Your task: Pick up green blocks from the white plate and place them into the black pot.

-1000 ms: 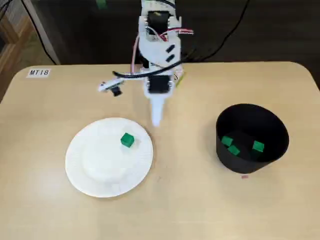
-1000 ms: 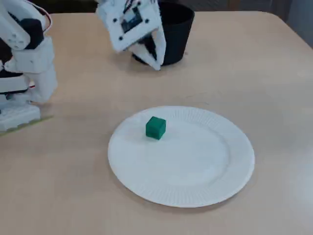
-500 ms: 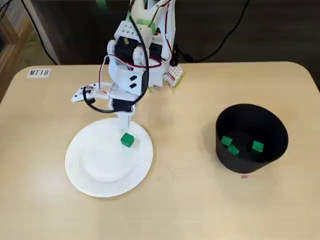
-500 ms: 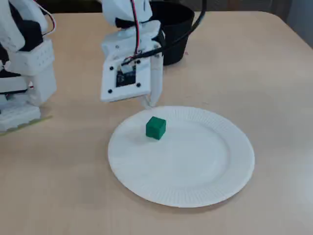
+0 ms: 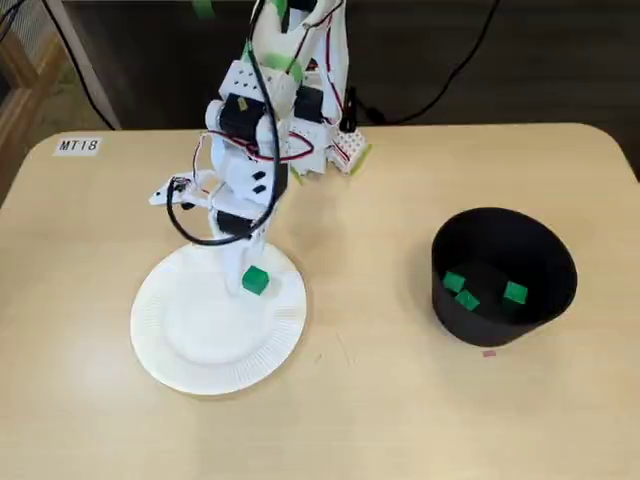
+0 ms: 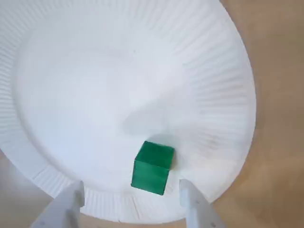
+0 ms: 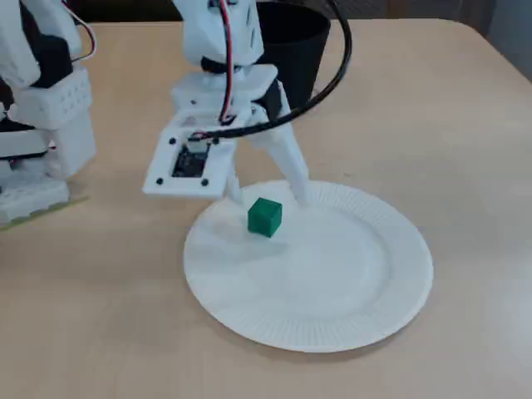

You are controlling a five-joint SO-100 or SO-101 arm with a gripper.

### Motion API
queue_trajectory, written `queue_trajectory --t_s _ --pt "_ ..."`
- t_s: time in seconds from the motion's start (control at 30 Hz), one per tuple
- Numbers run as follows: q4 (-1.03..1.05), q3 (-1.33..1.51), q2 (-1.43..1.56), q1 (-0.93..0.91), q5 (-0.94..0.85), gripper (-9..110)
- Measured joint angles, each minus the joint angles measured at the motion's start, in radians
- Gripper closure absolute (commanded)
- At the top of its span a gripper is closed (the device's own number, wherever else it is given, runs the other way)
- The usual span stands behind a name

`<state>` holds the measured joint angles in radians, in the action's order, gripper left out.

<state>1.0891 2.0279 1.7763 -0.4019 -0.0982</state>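
The gripper is spread wide around the green block, which sits low in the wrist view, near the rim of the white plate. It is best to centre the 2 fingers, lower until they flank the block, then close gently. The black pot waits at the right of a fixed view.

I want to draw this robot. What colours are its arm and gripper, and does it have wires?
The arm is blocky white plastic with black motor parts. Thin red and white wires run along it, and a thick black cable loops beside it. The gripper has two white fingers tapering to points.
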Motion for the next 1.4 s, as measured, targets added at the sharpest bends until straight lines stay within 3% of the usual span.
queue_trajectory --t_s 0.47,0.6,0.73,1.0,1.2,1.4 --pt "0.015 -0.149 -0.241 0.006 0.005 71" --pt "0.014 -0.184 -0.291 0.006 0.017 78" --pt "0.015 -0.252 -0.353 0.006 0.023 104" --pt "0.0 -0.347 -0.411 0.003 0.008 104" --pt "-0.183 -0.347 -0.235 0.008 -0.066 104" --pt "-0.465 -0.347 0.017 0.155 -0.083 104"
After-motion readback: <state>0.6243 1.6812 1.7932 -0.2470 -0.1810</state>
